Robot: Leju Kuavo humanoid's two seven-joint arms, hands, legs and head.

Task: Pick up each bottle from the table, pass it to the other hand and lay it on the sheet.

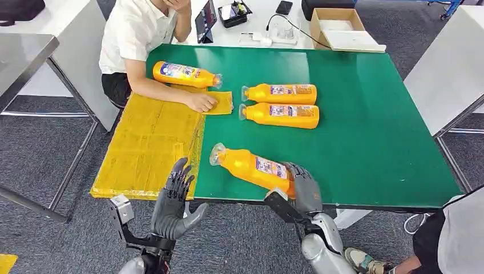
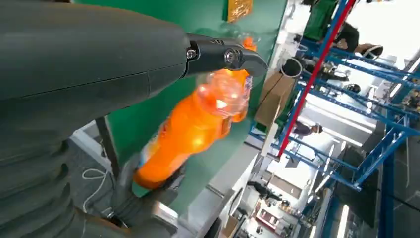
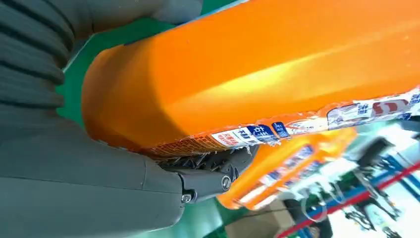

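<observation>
Four bottles: all orange, lying on their sides, clear caps, printed labels round the body.
Held bottle [image 1: 251,166]: near edge of green table [image 1: 371,142], base gripped by right hand [image 1: 302,185]; cap end points far-left toward the sheet, long axis runs diagonally near-right to far-left; whether it touches the table, cannot tell.
Right hand: wrapped around the bottle base, fingers on the label side, thumb on the other side as seen in the right wrist view.
Left hand [image 1: 174,202]: just off the near table edge by the sheet's near-right corner, fingers spread and raised, holding nothing; near the held bottle's cap end, apart from it.
Sheet [image 1: 151,142]: yellow, covers the left end of the table, plain, wrinkled.
Bottle on sheet [image 1: 185,74]: far end of sheet, cap pointing right, long axis roughly left-right, slightly tilted.
Pair of bottles: centre of table, far one [image 1: 281,93] and near one [image 1: 281,114] side by side, touching or nearly so, caps pointing left.
Person [image 1: 140,34]: seated at far-left, white shirt, hand [image 1: 201,101] resting on the sheet just in front of the bottle there, near the pair's caps.
Background: white table beyond with cardboard box [image 1: 337,25], tablet [image 1: 205,20], power strip [image 1: 274,35].
Obstructions: the person's forearm and hand lie over the far part of the sheet.
</observation>
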